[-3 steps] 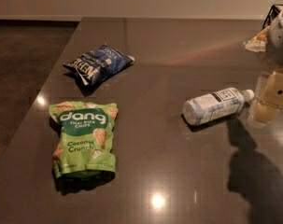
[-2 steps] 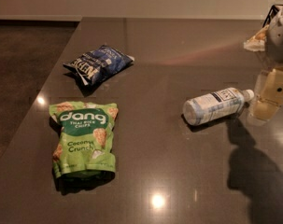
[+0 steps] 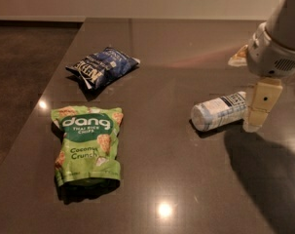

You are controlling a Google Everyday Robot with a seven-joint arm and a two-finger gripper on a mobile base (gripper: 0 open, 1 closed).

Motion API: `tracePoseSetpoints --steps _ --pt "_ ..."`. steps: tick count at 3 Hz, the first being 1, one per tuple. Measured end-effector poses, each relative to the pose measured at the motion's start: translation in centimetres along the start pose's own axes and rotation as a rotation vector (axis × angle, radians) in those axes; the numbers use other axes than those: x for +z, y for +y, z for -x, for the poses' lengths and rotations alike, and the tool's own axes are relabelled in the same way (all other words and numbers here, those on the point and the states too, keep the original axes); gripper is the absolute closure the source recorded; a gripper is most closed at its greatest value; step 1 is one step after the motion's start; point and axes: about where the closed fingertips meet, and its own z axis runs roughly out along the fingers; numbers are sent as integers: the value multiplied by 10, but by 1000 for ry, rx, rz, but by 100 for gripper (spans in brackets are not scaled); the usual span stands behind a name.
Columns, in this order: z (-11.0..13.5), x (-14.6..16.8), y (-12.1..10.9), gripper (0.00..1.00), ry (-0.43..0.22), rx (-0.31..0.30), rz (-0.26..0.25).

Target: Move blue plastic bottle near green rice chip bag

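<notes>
Table (image 3: 186,48): a dark, glossy top that fills most of the view, with two bright light spots on its near part. There is dark floor (image 3: 20,82) to its left.
Arm (image 3: 278,43): pale grey. It enters from the upper right corner and throws a broad shadow on the table at the lower right.
Green bag (image 3: 87,143): lies flat and face up at the near left, with white "dang" lettering across its far end. It is well apart from the bottle.
Blue bag (image 3: 102,66): dark and crinkled, at the far left, beyond the green bag and apart from it.
Bottle (image 3: 217,112): pale bluish with a white-and-navy label. It lies on its side at the right of the table, its rounded end toward the green bag and its other end by the gripper.
Gripper (image 3: 258,112): beige, hangs down from the arm with its tip above the table, near the bottle's right end. Whether it is touching the bottle cannot be told, as the view there is poor. It is open.
Tan thing (image 3: 238,56): at the far right, partly behind the arm. What it is cannot be made out.
</notes>
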Motion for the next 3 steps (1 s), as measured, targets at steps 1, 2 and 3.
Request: tracePoseSetpoints --steps 1,2,3 --pt "-7 34 -7 0 23 -102 71" --pt "-13 54 -15 0 39 -183 106" --pt "-15 67 -17 7 46 -230 127"
